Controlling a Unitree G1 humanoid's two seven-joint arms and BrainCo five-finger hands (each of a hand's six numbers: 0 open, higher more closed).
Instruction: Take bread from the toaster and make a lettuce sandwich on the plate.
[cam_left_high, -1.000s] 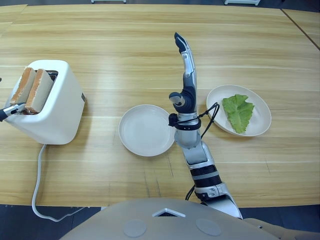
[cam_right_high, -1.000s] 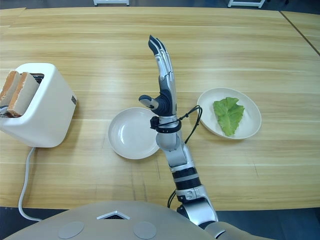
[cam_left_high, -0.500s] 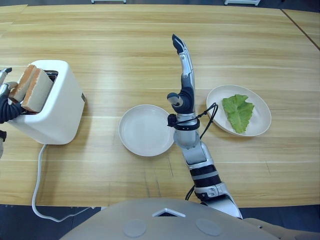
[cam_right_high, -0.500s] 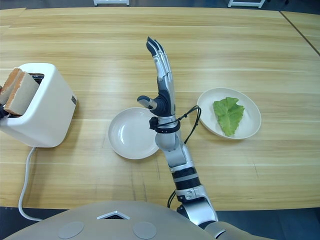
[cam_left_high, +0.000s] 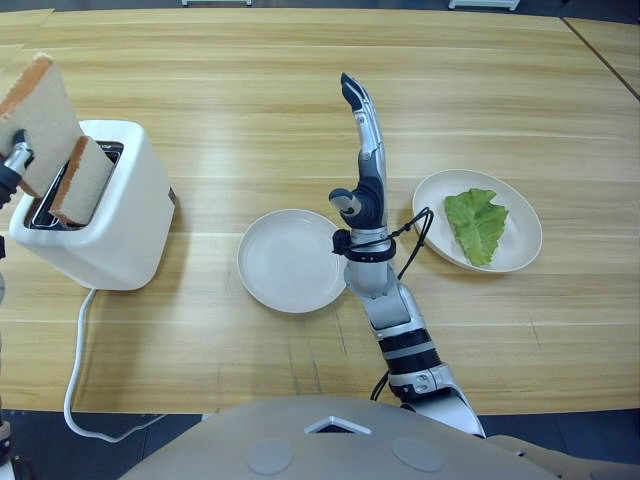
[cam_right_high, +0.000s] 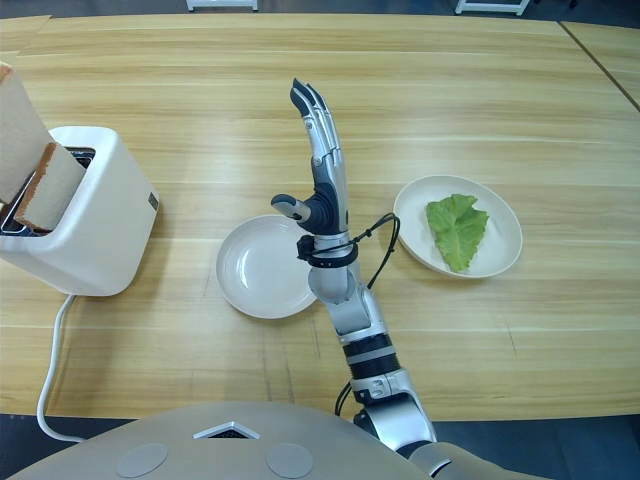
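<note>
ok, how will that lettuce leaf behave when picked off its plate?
Probably floppy: the lettuce leaf looks thin and crinkled, lying flat in its plate. Likely very light, so it may drape or slip from a loose pinch.

Head stereo pair, downward tabletop overlap

Left hand (cam_left_high: 10, 172): at the far left edge, fingers closed on the lower edge of a bread slice (cam_left_high: 36, 105), held raised and tilted.
Right hand (cam_left_high: 370, 170): upright, edge-on, fingers (cam_left_high: 358, 100) straight and pressed together, pointing away from the body; holding nothing.
Right thumb (cam_left_high: 345, 201): bent out to the left near the palm's base.
Right wrist (cam_left_high: 366, 247): ringed by a dark band, black cable (cam_left_high: 414, 221) looping off to the right.
Right forearm (cam_left_high: 400, 325): rising from the bottom edge, leaning slightly left.
</note>
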